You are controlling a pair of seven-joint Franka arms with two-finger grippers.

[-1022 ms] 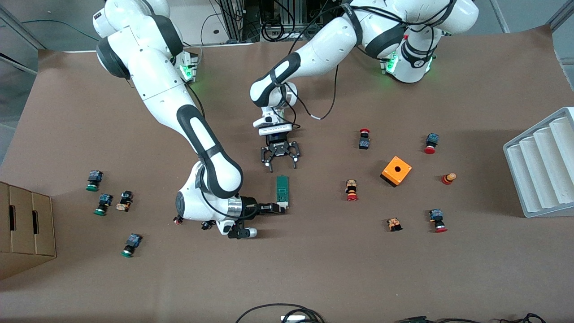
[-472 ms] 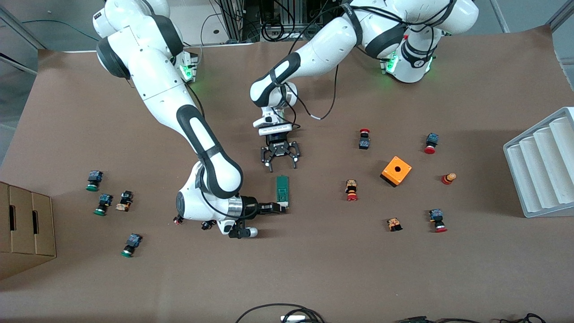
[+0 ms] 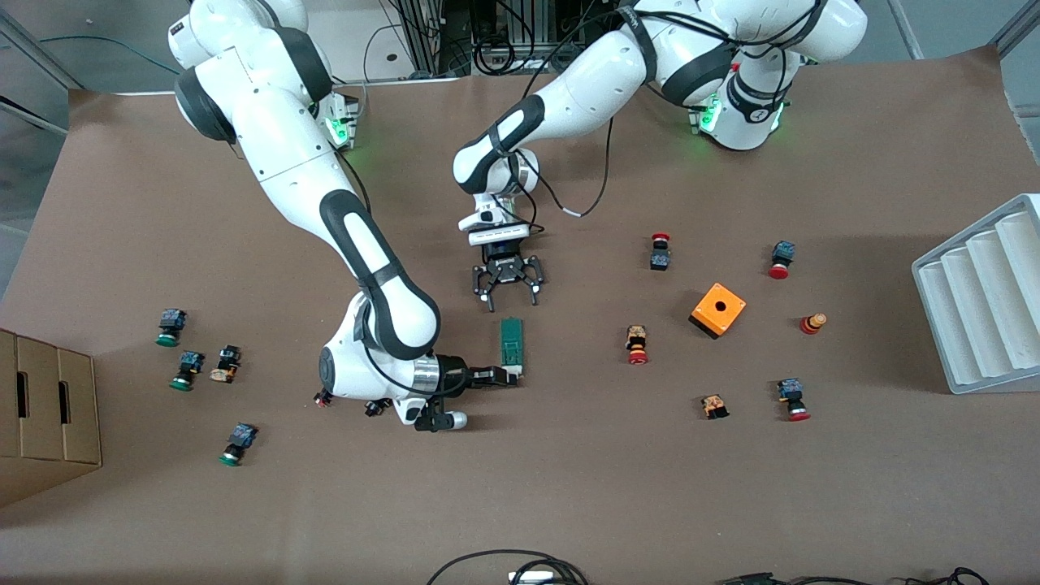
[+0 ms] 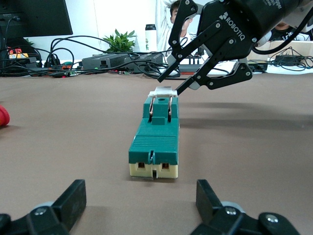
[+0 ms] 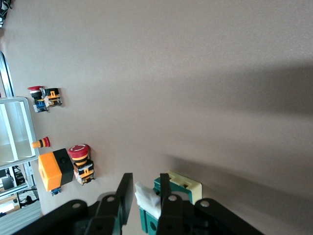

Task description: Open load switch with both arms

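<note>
The right gripper (image 3: 505,377) pinches the load switch (image 3: 511,343) slider squarely; the left gripper (image 3: 509,293), spread wide, hovers near the free end

High front camera; wrist cameras share the load switch (image 3: 511,345).

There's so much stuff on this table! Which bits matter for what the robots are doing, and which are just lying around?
In use:
load switch
right gripper, closing on its white slider
left gripper, open, hovering nearby

Lying about:
orange box
red push-buttons
green push-buttons
white tray
cardboard box
</note>
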